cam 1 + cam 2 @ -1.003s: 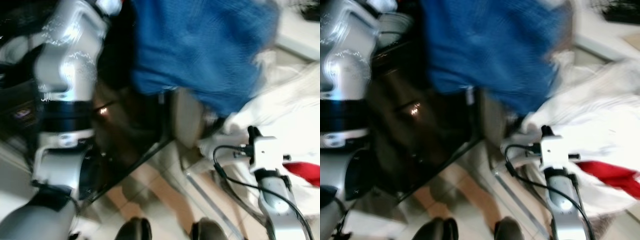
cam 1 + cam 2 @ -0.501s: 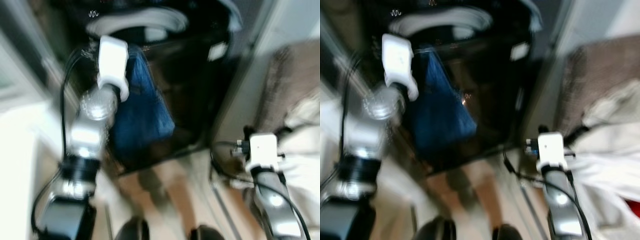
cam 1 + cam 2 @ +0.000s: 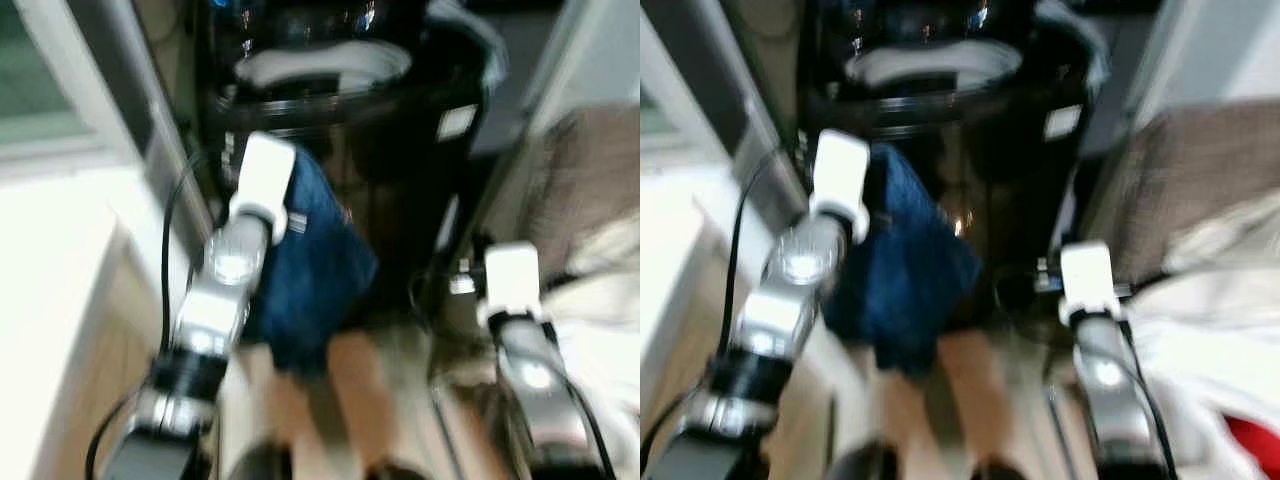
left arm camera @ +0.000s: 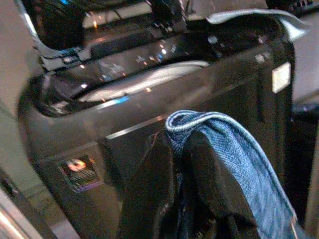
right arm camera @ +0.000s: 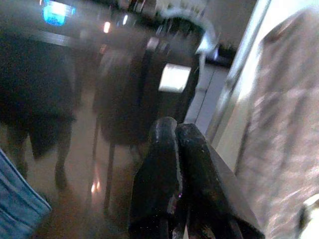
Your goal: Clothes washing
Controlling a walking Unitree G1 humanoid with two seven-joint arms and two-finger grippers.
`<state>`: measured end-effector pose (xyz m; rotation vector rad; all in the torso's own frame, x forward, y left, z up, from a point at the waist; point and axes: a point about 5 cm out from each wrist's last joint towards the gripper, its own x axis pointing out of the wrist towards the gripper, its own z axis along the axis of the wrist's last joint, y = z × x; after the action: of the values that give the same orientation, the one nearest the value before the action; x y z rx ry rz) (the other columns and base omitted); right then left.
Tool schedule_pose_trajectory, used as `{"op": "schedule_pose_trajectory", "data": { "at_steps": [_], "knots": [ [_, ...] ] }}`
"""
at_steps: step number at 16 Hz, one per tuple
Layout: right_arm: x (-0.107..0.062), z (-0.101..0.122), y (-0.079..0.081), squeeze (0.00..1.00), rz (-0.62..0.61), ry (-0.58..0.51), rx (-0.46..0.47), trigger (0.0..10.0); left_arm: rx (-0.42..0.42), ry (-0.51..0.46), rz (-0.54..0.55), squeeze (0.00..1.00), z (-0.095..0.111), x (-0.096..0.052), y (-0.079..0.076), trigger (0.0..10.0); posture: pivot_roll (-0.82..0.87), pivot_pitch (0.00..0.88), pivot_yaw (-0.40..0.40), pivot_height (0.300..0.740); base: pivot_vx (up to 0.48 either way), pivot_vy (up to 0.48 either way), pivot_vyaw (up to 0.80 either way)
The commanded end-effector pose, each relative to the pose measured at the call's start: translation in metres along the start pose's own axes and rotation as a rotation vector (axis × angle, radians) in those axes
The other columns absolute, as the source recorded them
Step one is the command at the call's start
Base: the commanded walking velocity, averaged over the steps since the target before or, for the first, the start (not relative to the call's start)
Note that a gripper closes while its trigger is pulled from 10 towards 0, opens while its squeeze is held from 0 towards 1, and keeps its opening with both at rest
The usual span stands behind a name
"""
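Ahead of me: the black top-loading washing machine (image 3: 330, 110), its pale drum opening (image 3: 322, 66) showing at the top.
Left hand (image 4: 175, 149): clenched on the blue denim garment (image 4: 234, 159), a folded hem pinched between its fingers; it sits in front of the washer's face, below the rim.
Garment position: hanging from my left hand down the washer's front (image 3: 310, 270), not yet over the opening.
Right hand (image 5: 174, 144): fingers pressed together on nothing, held low beside the washer, with the white laundry pile (image 3: 1200, 340) off to its right.
Step in hand, as I judge it: lifting the denim into the drum.
How I'd do it well: raise the left hand well above the rim before moving forward, so the trailing cloth clears the front edge; release only once the bulk hangs over the opening.
Caution: head views are blurred, so I'd steady myself first.
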<state>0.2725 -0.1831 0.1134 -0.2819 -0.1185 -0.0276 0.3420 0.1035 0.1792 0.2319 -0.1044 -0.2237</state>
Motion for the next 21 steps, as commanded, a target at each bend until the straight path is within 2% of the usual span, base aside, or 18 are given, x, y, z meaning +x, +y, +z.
{"op": "schedule_pose_trajectory", "data": {
  "at_steps": [1,2,4,7,9,11,12,17,19,21],
  "knots": [
    [0.008,0.018,0.015,0.0,0.052,-0.07,0.043,10.0,0.023,0.042,0.025,0.0,-0.011,-0.005,0.005,0.0,-0.13,0.007,0.03,0.723,0.0,0.0,0.0],
    [0.012,0.021,0.022,0.0,0.078,-0.074,0.068,10.0,0.042,0.065,0.036,0.0,-0.019,-0.01,0.006,0.0,-0.12,0.0,0.025,0.723,0.0,0.0,0.0],
    [0.023,0.023,0.036,0.0,0.155,-0.084,0.094,10.0,0.037,0.122,0.124,0.0,-0.037,-0.028,0.021,0.0,-0.08,0.0,0.011,0.723,0.0,0.0,0.0],
    [0.035,0.021,0.036,0.0,0.163,-0.074,0.104,10.0,0.031,0.126,0.196,0.0,-0.042,-0.042,0.031,0.0,-0.03,0.0,-0.024,0.723,0.0,0.0,0.0],
    [0.046,0.029,0.033,0.0,0.121,-0.115,0.093,10.0,0.095,0.044,0.18,0.0,-0.026,-0.041,0.026,0.0,0.01,0.0,-0.057,0.723,0.0,0.0,0.0],
    [0.053,0.044,0.025,0.0,0.032,-0.196,0.046,10.0,0.209,-0.132,0.093,0.0,0.017,-0.027,0.022,0.0,0.01,0.0,-0.052,0.723,0.429,0.0,0.0],
    [0.056,0.045,0.021,0.0,0.015,-0.203,0.043,10.0,0.216,-0.19,0.07,0.0,0.034,-0.02,0.022,0.0,0.0,0.0,-0.04,0.723,0.48,0.0,0.0],
    [0.061,0.054,0.009,0.0,-0.076,-0.248,0.022,10.0,0.276,-0.293,-0.07,0.0,0.057,-0.007,0.007,0.0,-0.05,0.0,0.012,0.723,0.48,0.0,-0.16],
    [0.066,0.068,-0.001,0.0,-0.121,-0.303,0.012,10.0,0.307,-0.365,-0.105,0.0,0.076,0.0,0.0,0.0,-0.07,0.0,0.022,0.723,0.48,0.0,-0.8],
    [0.067,0.073,-0.008,0.0,-0.138,-0.321,0.006,10.0,0.32,-0.419,-0.118,0.0,0.093,0.007,-0.001,0.0,-0.09,0.0,0.028,0.723,0.48,0.0,0.0]
  ]
}}
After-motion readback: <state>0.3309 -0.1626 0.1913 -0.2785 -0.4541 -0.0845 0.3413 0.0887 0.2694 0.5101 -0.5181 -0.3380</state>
